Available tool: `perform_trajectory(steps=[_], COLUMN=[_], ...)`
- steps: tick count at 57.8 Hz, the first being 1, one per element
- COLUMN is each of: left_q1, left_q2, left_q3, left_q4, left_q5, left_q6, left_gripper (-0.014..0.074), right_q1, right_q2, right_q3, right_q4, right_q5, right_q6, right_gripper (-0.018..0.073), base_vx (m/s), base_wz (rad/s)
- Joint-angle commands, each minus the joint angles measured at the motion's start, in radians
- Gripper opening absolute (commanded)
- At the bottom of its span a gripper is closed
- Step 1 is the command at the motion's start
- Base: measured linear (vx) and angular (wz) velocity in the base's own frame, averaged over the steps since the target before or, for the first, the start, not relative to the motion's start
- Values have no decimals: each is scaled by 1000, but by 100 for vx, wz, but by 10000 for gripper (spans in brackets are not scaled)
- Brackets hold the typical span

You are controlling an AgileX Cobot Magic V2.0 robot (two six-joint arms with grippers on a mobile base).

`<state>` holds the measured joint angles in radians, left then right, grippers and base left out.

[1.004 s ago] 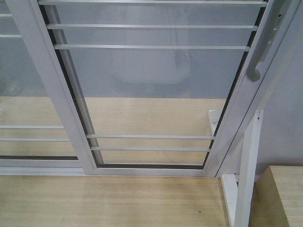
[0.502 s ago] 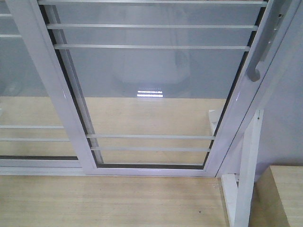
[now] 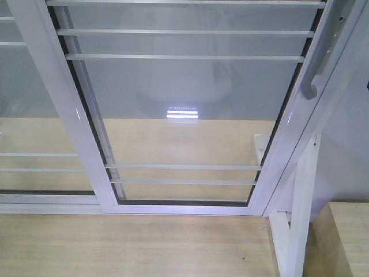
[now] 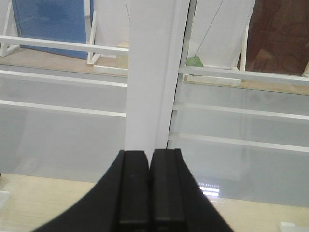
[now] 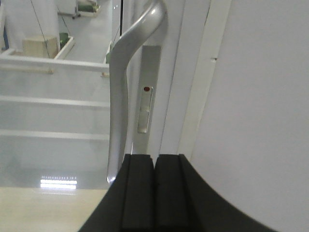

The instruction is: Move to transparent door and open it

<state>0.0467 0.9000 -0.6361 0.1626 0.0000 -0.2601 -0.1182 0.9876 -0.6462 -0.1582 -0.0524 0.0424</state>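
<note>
Right gripper (image 5: 154,159) fingers clenched empty, near pull handle (image 5: 119,96) on transparent door (image 3: 184,104); left gripper (image 4: 148,154) same. Risk imo: shut fingers bump handle, slip off, door won't slide.

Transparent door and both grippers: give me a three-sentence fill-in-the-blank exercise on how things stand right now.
1. The curved silver handle of the transparent door shows close up in the ____ wrist view.
2. The left gripper and the right gripper both have their jaws ____.
3. The thin white bars across the door's glass run ____.
Missing words: right; shut; horizontally.
</note>
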Motion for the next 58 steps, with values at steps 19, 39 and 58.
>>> perform_trajectory(steps=[19, 39, 58], left_q1=[1, 1, 1], left_q2=[-5, -5, -5], left_q3=[-34, -34, -34], left_q4=[0, -2, 177], left_q5=[-82, -80, -74], left_q6=[-7, -7, 45], left_gripper=[291, 433, 433], right_q1=[-1, -1, -1], right_q2=[6, 41, 244], right_q3=[-33, -32, -37], right_q4=[-19, 28, 29], right_q5=[-82, -66, -344], right_q6=[4, 43, 49], right_gripper=[260, 594, 551], base_vx=[0, 0, 0], base_wz=[0, 0, 0])
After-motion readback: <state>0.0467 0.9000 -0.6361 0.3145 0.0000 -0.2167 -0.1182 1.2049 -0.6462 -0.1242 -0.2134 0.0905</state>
